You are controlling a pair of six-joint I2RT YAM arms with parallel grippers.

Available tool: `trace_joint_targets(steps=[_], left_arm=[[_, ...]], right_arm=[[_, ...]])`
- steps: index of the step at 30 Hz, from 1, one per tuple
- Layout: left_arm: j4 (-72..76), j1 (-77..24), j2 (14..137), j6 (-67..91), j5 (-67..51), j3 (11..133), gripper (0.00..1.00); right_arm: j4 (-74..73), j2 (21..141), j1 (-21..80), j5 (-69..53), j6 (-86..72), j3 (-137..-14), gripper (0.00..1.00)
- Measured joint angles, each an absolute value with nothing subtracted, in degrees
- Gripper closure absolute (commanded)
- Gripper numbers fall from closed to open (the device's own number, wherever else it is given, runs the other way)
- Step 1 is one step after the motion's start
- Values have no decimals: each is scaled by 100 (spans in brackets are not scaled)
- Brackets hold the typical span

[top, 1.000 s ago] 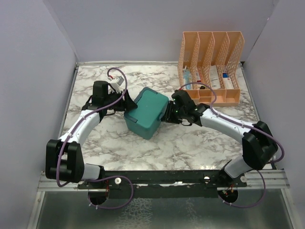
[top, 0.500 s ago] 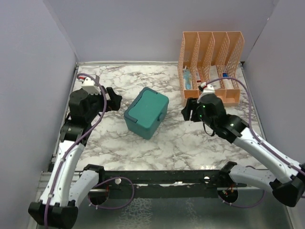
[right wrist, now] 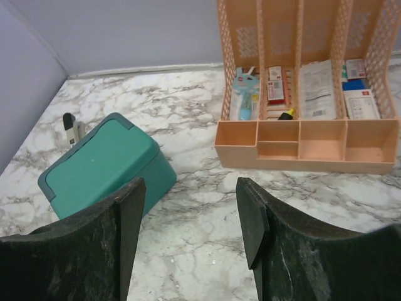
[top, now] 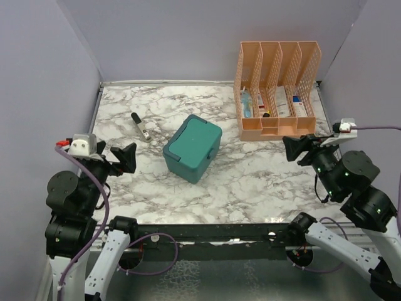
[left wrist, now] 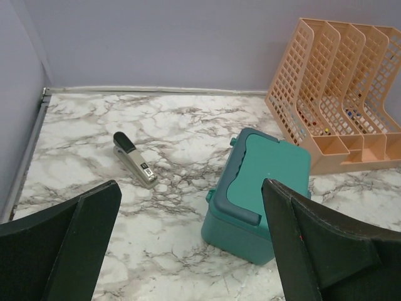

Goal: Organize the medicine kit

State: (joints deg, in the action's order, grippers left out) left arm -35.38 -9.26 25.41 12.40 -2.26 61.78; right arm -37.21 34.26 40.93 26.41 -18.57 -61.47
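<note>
The medicine kit (top: 193, 148), a teal box with its lid down, sits skewed in the middle of the marble table (top: 238, 188). My left gripper (top: 125, 158) hovers to its left, well apart from it, open and empty. Raised at the right side, my right gripper (top: 293, 148) is open too, holding nothing. The left wrist view looks past the wide jaws (left wrist: 190, 207) at the kit (left wrist: 263, 191) ahead and right. From the right wrist, the kit (right wrist: 103, 163) lies ahead left of the open gripper (right wrist: 190, 207).
A grey and black stapler (top: 140, 126) lies left of the kit, also seen from the left wrist as the stapler (left wrist: 135, 167). An orange mesh file organizer (top: 277, 88) with boxes and tubes in its slots stands at the back right. Walls close in on three sides.
Both grippers let go of the kit's sides, opened wide and rose away to the left and right. The kit stayed put. The stapler came into view.
</note>
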Motion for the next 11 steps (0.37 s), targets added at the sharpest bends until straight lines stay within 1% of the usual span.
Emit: trace_joint_targets(steps=[5,11], left_arm=[[-3850,-941,2185,1157,-67,6289,1],[-3931,-950,2123,1142,-56,6296,1]], right_arm=[[-4036,2995,4093,2978,-1721,-6410,39],[-4313,2635,4093,3035,-1660,-6445,38]])
